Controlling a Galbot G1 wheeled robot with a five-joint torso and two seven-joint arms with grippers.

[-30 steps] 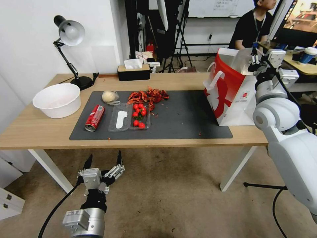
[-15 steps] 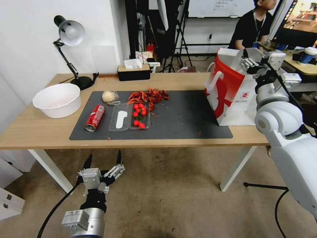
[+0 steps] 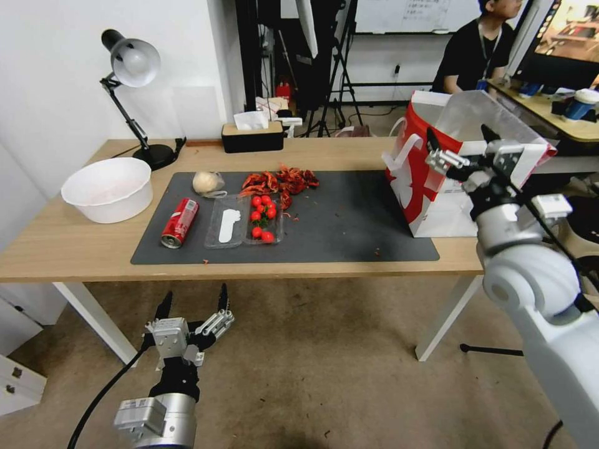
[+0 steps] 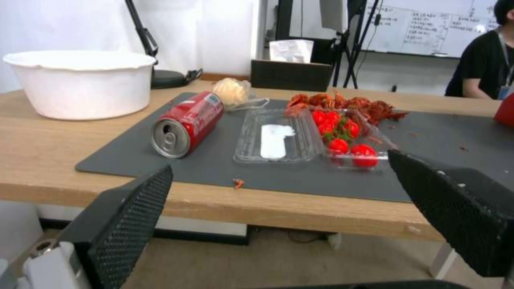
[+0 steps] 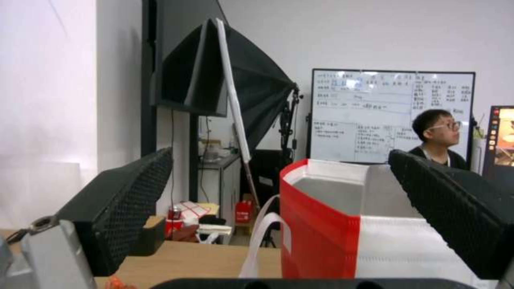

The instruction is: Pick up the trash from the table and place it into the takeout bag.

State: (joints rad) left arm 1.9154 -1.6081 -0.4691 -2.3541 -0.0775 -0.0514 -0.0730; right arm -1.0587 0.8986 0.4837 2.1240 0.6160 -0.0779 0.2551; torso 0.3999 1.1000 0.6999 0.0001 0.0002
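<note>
The red soda can (image 3: 180,222) lies on its side near the left end of the dark mat (image 3: 349,224) on the bench (image 3: 62,246), the pale wrapped lump (image 3: 208,182) just behind it. The can looks empty, light, thin-walled and prone to roll; a grip across its middle seems safest. The takeout bag (image 3: 430,187) stands at the mat's right end. The right end effector (image 3: 460,156) hovers before it, fingers wide and empty. The left end effector (image 3: 193,307) hangs below the bench's front edge, also spread wide.

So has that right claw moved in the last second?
Yes. The right gripper was up over the bag's open top; it has dropped and pulled back toward the robot, now open in front of the bag's near face.
</note>
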